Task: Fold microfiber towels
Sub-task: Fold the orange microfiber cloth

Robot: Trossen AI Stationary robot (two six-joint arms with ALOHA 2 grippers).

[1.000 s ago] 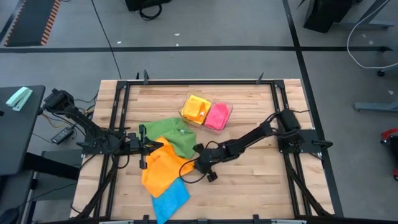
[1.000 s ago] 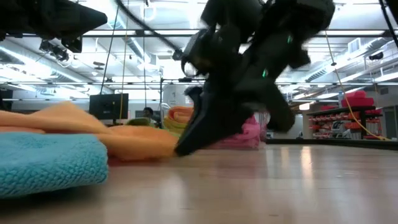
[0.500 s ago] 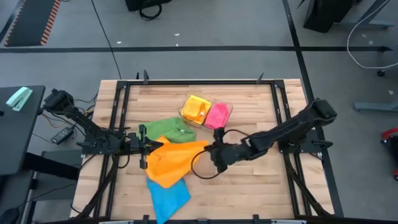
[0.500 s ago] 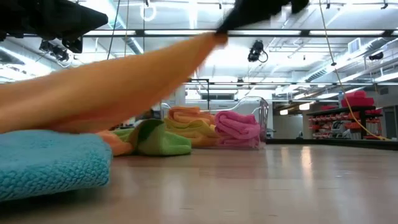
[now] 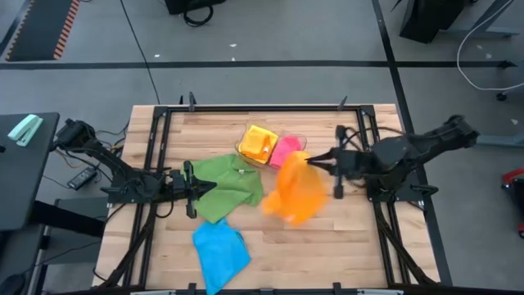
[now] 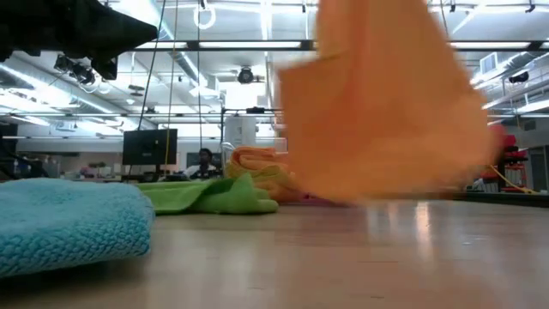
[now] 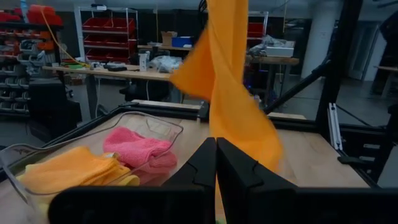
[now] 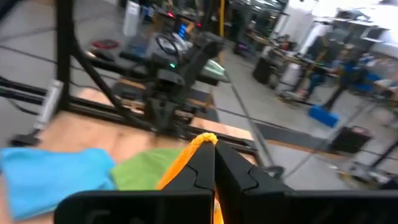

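Observation:
My right gripper is raised over the table's right half, shut on an orange towel that hangs below it. A green towel lies spread at mid-left. A blue towel lies crumpled near the front edge. My left gripper is shut and level above the green towel's left edge, holding nothing. In the left wrist view its fingers point at the hanging orange towel. My right gripper pinches the orange towel by a bunched bit of its upper edge between its two shut fingers. The fingers reach in level from the table's right side. The towel hangs slack below them, lifted clear of the table.
A clear tray at the back centre holds a folded yellow-orange towel and a pink one. Bare wood lies at the front right. A black frame edges the table.
My right gripper has risen and drawn back toward the table's right edge, staying shut on the orange towel. The towel was first stretched out, then pulled off the green and blue towels, and now hangs clear of the table. The green towel lies uncovered.

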